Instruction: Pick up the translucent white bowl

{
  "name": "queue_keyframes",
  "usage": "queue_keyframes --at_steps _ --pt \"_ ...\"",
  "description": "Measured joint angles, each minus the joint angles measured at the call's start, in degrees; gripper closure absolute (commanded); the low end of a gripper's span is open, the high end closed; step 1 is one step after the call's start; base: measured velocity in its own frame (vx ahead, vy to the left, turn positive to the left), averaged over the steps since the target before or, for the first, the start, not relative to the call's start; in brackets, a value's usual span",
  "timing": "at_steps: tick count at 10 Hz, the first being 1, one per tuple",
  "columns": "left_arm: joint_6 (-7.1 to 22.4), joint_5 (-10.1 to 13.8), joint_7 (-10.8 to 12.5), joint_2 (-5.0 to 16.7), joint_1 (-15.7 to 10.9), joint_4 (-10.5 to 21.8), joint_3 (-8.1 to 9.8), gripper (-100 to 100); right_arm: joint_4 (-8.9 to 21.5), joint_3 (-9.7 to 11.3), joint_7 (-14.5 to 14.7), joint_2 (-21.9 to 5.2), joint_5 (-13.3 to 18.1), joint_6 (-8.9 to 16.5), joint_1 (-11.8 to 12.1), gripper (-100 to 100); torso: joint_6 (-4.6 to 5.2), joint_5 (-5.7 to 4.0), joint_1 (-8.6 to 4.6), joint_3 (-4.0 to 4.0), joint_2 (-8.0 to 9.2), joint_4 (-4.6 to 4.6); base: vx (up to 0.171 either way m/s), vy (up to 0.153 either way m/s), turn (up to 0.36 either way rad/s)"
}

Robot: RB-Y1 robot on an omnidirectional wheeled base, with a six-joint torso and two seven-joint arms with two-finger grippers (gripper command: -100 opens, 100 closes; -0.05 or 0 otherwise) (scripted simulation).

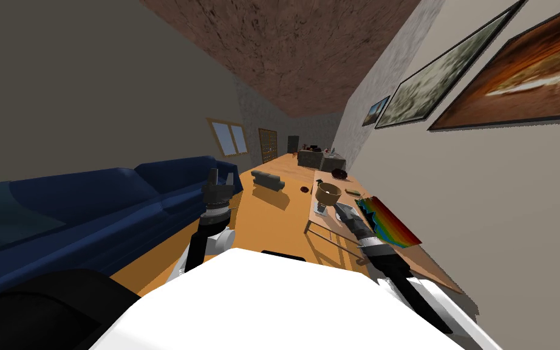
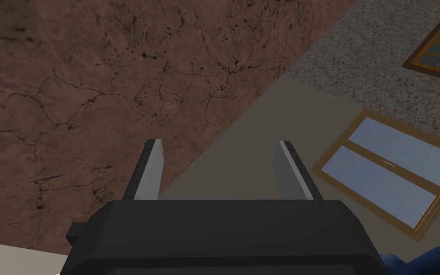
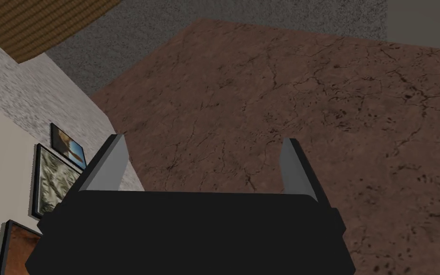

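Observation:
A tan bowl (image 1: 327,193) with a pale inside stands upright on the long wooden table (image 1: 421,260) by the right wall. My right gripper (image 1: 339,209) is just on the near side of the bowl, above the table, and whether it touches the bowl cannot be told. In the right wrist view that gripper (image 3: 204,162) is open with nothing between its fingers and points at the brown ceiling. My left gripper (image 1: 220,177) is raised in front of the sofa, well to the left of the table. In its wrist view the left gripper (image 2: 219,162) is open and holds nothing.
A blue sofa (image 1: 90,206) runs along the left. A rainbow-coloured flat thing (image 1: 389,222) lies on the table next to my right arm. A grey block (image 1: 268,180) and a small dark disc (image 1: 304,189) sit on the orange floor ahead. Dark cabinets (image 1: 318,159) stand at the far end.

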Motion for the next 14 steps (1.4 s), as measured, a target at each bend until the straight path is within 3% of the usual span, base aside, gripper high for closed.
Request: queue_keyframes --at_steps 5,8,10,12,14 --pt "0.0 0.0 0.0 0.0 0.0 0.0 0.0 0 5.98 -1.6 4.93 -7.26 6.8 0.32 1.38 -100 -0.01 -0.02 -0.09 -0.07 -0.12 -0.03 -0.026 0.069 0.076" --pt "0.0 0.0 0.0 0.01 0.01 0.0 0.01 0 7.72 -2.09 7.28 -11.87 9.92 1.38 3.59 -100 0.0 -0.05 -0.21 -0.17 -0.29 -0.06 0.02 0.04 0.071" --pt "0.0 0.0 0.0 0.01 0.01 0.0 0.01 0 10.24 -1.79 8.85 -14.2 11.63 1.6 3.79 -100 -0.01 -0.06 -0.29 -0.21 -0.37 -0.08 0.058 0.02 0.09" --pt "0.0 0.0 0.0 0.01 0.02 0.0 0.01 0 13.61 -1.24 11.24 -17.71 14.14 1.87 5.39 -100 -0.01 -0.08 -0.36 -0.34 -0.59 -0.13 0.119 -0.005 0.094" --pt "0.0 0.0 0.0 0.01 0.02 0.0 0.02 0 14.86 0.05 13.03 -20.79 16.04 3.6 6.98 -100 0.0 -0.1 -0.45 -0.37 -0.62 -0.14 0.091 -0.018 0.05"
